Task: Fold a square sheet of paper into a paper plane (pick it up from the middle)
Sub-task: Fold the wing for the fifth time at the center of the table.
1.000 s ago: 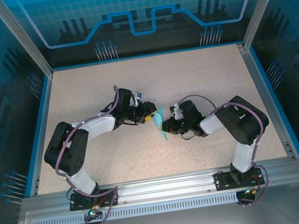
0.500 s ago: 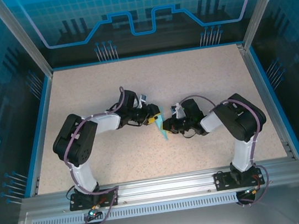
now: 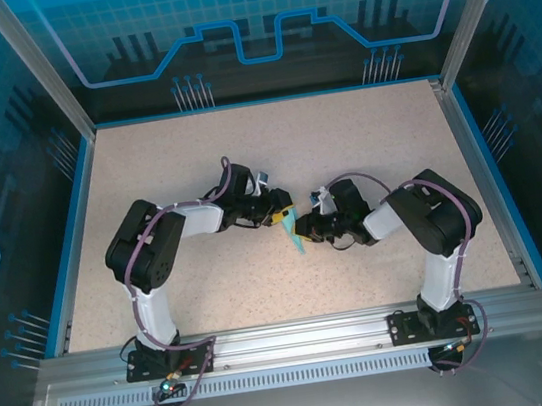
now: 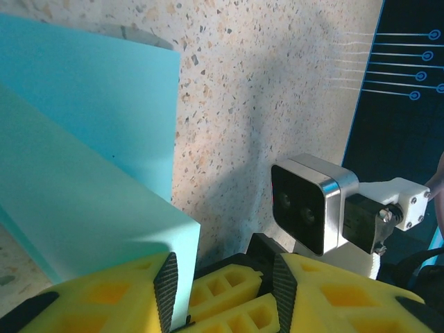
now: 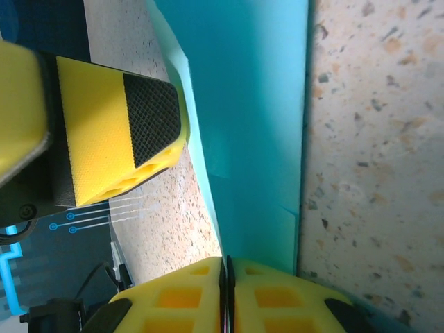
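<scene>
Paper [image 3: 296, 232] sits folded at table [image 3: 363, 139] centre, pinched shut in my right gripper [image 5: 226, 277], so I should slide the half-open, empty left gripper [image 4: 225, 277] squarely over its edge before closing it.

Overall light: bright and even over the speckled table [image 3: 363, 139], falling from above.
Shadows: short and soft under both arms in the top view; in the left wrist view a broad grey band runs down the tabletop beside the paper [image 4: 83, 173].
Paper tone: pale on lit faces, deep teal on the shaded fold in the right wrist view.
Glare: a sheen on the metal rail [image 3: 300, 335]; faint reflections on the blue walls [image 3: 8, 199].
Focus: top view crisp; left gripper [image 4: 225, 277] soft at the frame's bottom.
Distortion: corner posts lean outward in the top view.
</scene>
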